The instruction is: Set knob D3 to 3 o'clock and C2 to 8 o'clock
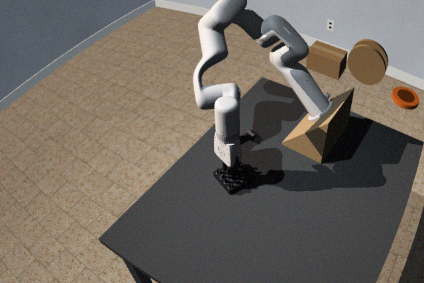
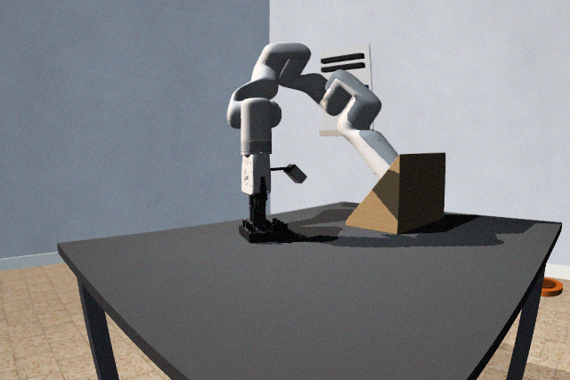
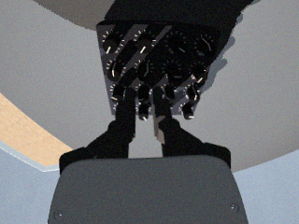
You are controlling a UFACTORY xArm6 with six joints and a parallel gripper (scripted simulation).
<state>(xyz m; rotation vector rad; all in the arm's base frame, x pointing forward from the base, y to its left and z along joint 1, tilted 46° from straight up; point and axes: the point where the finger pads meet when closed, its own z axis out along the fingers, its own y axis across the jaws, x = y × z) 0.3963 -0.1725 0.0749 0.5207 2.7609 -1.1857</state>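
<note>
The black knob box (image 1: 231, 191) (image 2: 251, 236) (image 3: 104, 39) stands on the dark table, largely in shadow. My gripper (image 1: 228, 167) (image 2: 258, 219) (image 3: 143, 97) points down over it, its fingers slightly open with a narrow gap between them. In the wrist view a knob (image 3: 143, 89) in the third row from the top shows between the fingertips; contact cannot be told. Another knob (image 3: 144, 112) shows in the gap below. The top-left knob (image 3: 109, 46) and its neighbour (image 3: 144, 45) have lines toward the picture's lower left. Printed names and the socket cannot be made out; the fingers hide parts of the lower rows.
Neighbouring knobs stand close on both sides of the fingers. The arm's base sits on a wooden wedge (image 1: 337, 136) (image 2: 421, 191) at the right of the table (image 1: 239, 238) (image 2: 299, 293). A brown box (image 1: 325, 62), a round brown object (image 1: 366, 63) and an orange ring (image 1: 395, 99) are beyond the table.
</note>
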